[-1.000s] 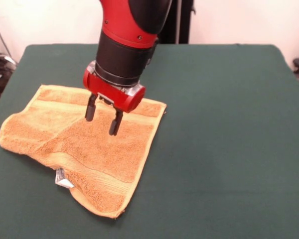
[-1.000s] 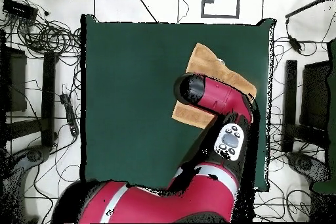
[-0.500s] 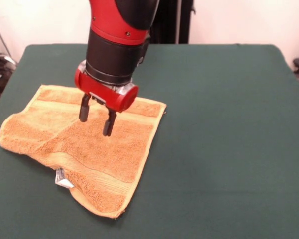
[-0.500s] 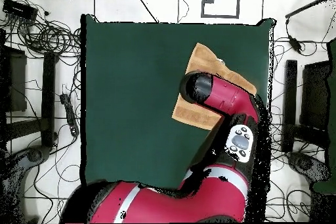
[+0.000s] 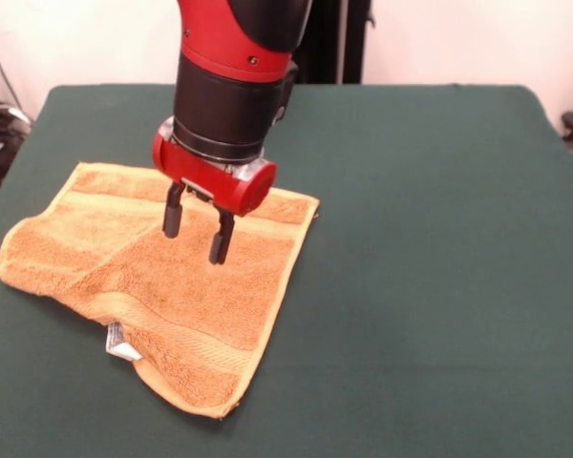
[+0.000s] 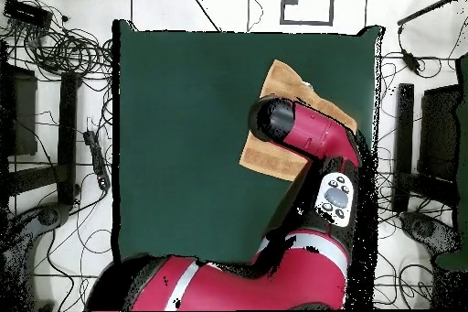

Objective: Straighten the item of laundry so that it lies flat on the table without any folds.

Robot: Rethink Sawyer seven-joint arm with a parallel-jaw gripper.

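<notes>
- The front view looks from across the worktop [image 5: 439, 286] and a little above it, angled down, close enough that the worktop's near edge and near corners fall outside the picture.
- Here the arm enters from the top and the gripper [image 5: 197, 229] hangs just left of middle, open-fingered, over the towel [image 5: 172, 286].
- The overhead view looks straight down from high up, taking in the whole worktop [image 6: 183, 125], plus floor and cables around it.
- There the arm [image 6: 311, 144] covers the gripper.
- Both views share the green worktop, the towel [image 6: 288, 84] and the arm, turned half round between them.
</notes>
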